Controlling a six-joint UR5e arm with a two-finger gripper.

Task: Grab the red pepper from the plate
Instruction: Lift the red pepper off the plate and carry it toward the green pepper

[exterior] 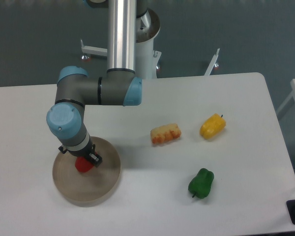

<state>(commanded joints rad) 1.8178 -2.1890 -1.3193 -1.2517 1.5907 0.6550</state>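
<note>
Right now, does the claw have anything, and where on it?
Cannot tell. The claw is down over the red pepper on the plate, but the arm hides its fingertips.

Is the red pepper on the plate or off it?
On it: the red pepper sits within the plate rim, partly hidden under the gripper. It's not lifted.

From my remote seat this looked like a robotics lab, not a kitchen. The arm point(96, 93) stood on a white pedestal point(145, 54) just behind the white bench point(187, 206), against a plain dark grey floor point(236, 34). Metal bracket feet point(96, 50) stuck out beside that pedestal. On the bench lay only toy food: a green pepper point(201, 183), a yellow pepper point(213, 126) and a corn-like piece point(165, 133), well apart from the pedestal, plus a tan plate point(105, 182) near the bench's front left.
</note>
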